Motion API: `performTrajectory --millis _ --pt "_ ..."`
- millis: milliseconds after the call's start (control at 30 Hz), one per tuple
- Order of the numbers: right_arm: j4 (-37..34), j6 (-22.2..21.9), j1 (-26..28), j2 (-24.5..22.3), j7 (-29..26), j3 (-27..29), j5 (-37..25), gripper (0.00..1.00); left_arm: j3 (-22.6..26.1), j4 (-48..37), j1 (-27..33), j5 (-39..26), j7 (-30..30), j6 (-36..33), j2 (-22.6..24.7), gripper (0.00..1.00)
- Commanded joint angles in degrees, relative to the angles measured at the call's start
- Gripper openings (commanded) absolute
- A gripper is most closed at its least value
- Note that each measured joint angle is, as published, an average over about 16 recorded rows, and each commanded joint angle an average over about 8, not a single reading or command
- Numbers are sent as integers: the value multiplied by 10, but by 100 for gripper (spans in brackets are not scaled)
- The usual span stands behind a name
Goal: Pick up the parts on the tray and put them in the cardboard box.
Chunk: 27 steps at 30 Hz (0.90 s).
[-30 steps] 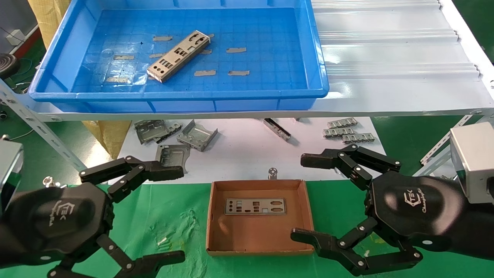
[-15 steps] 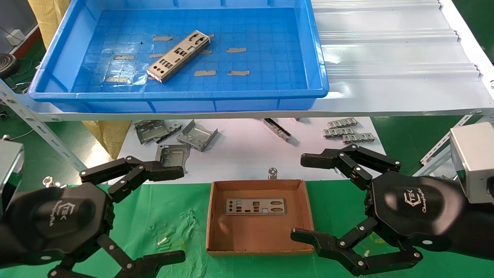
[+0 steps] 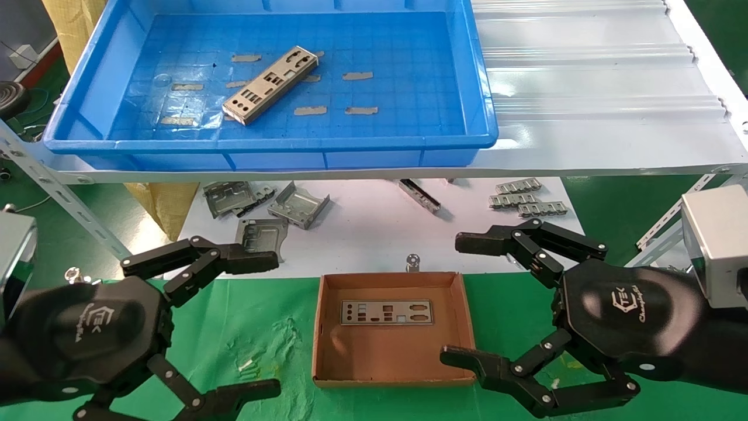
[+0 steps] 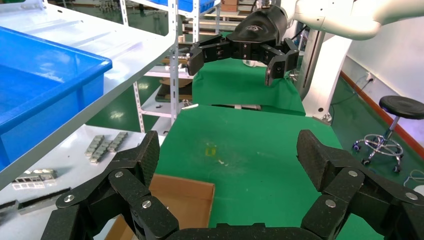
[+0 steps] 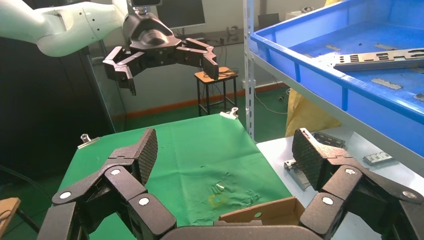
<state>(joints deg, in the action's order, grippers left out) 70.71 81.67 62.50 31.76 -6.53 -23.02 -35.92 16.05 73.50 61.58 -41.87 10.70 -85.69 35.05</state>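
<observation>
Two black robot grippers hover over a green-covered bench, one at each lower corner of the head view, flanking a small, shallow brown cardboard box at lower centre. The left gripper and the right gripper both hold their fingers wide apart, with nothing between them.

One thin silver-grey punched metal plate already lies flat inside the box. A thick stack of plates like it rests at a slant on the grid floor of the large bright-blue plastic tray, which sits on a white shelf in the upper left of the frame.

The stack has sides that fingers can grip, but it could slide across the tray floor or slip from the fingertips. A reach up from this low position also risks catching the shelf edge or the tray's raised rim.

On the white sheet below the shelf lie about three bent grey brackets and three ridged clip strips.
</observation>
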Motion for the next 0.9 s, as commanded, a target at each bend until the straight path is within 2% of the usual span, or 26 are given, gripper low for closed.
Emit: performTrajectory --millis 33,900 --pt "0 0 0 0 0 0 0 100 0 0 0 0 0 0 0 100" --pt "0 0 0 0 0 0 0 100 0 0 0 0 0 0 0 100"
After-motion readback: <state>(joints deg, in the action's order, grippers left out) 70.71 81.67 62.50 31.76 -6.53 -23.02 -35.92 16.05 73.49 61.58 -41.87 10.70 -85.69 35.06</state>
